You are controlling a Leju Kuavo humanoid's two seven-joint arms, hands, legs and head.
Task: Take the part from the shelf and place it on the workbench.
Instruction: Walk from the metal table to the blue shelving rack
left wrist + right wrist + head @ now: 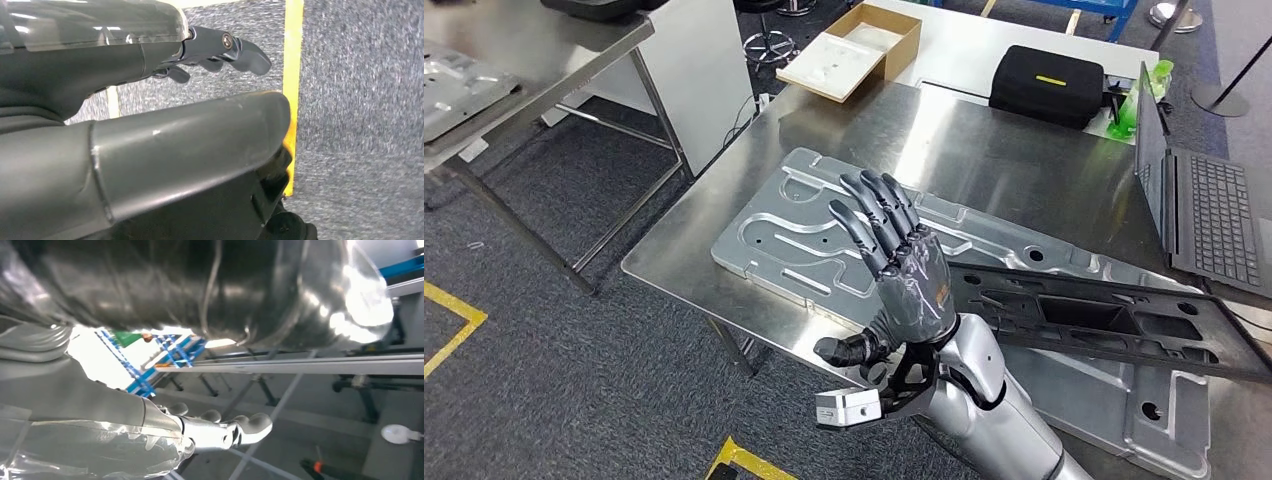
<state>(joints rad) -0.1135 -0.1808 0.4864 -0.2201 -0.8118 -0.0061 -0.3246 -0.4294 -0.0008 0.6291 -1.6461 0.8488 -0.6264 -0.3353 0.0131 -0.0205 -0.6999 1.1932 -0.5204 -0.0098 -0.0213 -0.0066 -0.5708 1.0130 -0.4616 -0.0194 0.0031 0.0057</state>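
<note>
My right hand (902,262) is raised over the tabletop (984,150), fingers straight and spread apart, holding nothing; in the right wrist view the same fingers (235,430) reach out bare beneath my own shiny, plastic-wrapped thumb. My left hand (220,47) hangs down by the carpeted floor next to a yellow line (292,75), fingers loosely apart with nothing between them. The part, as I judge it, is the large silver metal panel (824,240) lying flat on the tabletop just under my right hand, its near edge close to the tabletop's rim; a long black plastic frame (1114,325) lies across its right-hand part, touching it. If that reading is right, the placing looks done and what remains is drawing the arm clear. The risk I see is catching the panel or the black frame with my fingers or wrist as I move, which could nudge the panel toward the near rim or slide the frame off. Farther back sit a black case (1046,85) with a yellow strip, a laptop (1199,205) and a cardboard box (854,50). I can read no brand, label or writing on any of them.
</note>
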